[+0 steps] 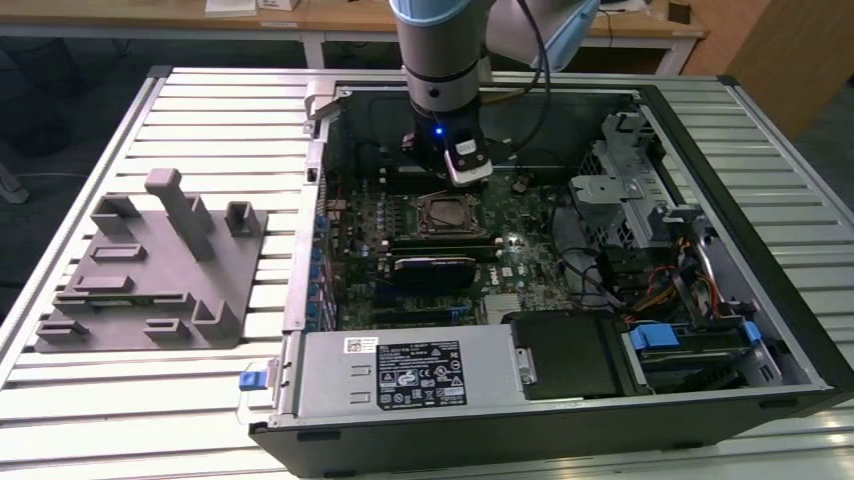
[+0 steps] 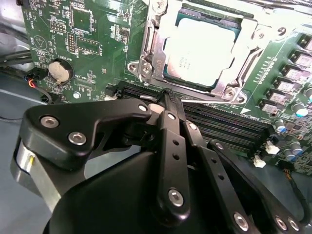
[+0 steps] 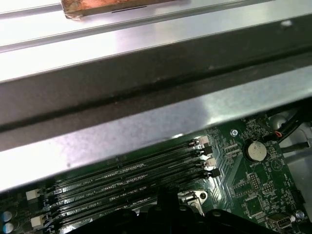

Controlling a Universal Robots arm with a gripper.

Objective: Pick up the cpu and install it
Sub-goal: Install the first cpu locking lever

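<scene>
On the exterior view's left, a grey plastic tray with upright posts, parked on the slatted table, well apart from the open computer case. Probably a staging holder, kept outside the case for easy reach.

Toward the middle, motherboard flat in the case, socket facing up. In the second wrist view, cpu flat inside the socket frame, silvery top up, square to the rim. Reads as seated, so placement looks done. Cannot tell whether the frame is latched.

Just beside the socket, over the memory slots, the gripper: fingers pinched together, clenched on nothing, not touching the cpu.

Arm: drops near-vertical from above into the case, wrist pointing down at the board.

On the exterior view's right, drive cage and cables, apart from the arm.
</scene>
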